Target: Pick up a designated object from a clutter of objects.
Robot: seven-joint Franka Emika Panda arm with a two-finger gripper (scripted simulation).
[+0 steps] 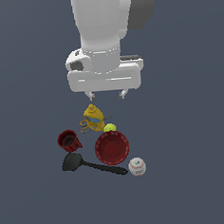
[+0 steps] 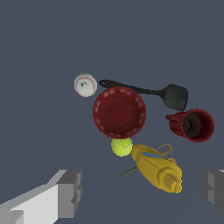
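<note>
We see the claw (image 1: 106, 95) hanging above the clutter with its 2 fingers spread wide apart and nothing between them. On the dark surface (image 1: 195, 183) below, the small dark red mug (image 1: 69, 140) stands upright at the exterior view's left edge of the group, apart from the claw and not touched by it; in the wrist view the mug (image 2: 192, 125) shows its dark inside. Just beside it, toward the exterior view's right, we find the wider red bowl (image 1: 112, 147), and in front of both lies the black spatula (image 1: 89, 164), its blade near the mug and its handle running toward the white baseball (image 1: 137, 166). The yellow-green ball (image 1: 110, 128) sits against the bowl's far rim. The yellow bottle (image 1: 93, 117) stands nearest beneath the claw, with the scissors (image 1: 86, 126) partly tucked under it, so we can make out only their loops and a thin tip.
</note>
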